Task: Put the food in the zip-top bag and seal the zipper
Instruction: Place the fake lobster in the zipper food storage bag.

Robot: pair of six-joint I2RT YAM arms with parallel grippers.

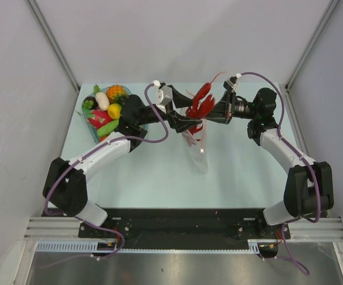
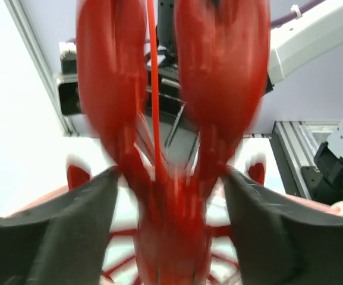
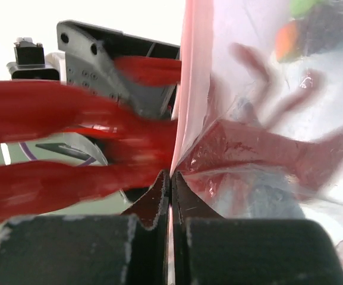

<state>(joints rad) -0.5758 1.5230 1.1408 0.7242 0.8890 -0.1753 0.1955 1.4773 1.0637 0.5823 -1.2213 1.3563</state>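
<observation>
Bag hangs upright over mid-worktop; lower end at or just above the surface, cannot tell which. Right pincer together, clamped on the bag at its pink strip. Left pincer open around a red lobster, claws above the bag's top. Red shows through the clear film; inside or behind, cannot tell. Far left: tray holds toy food, including a pineapple and a pale oval piece.
</observation>
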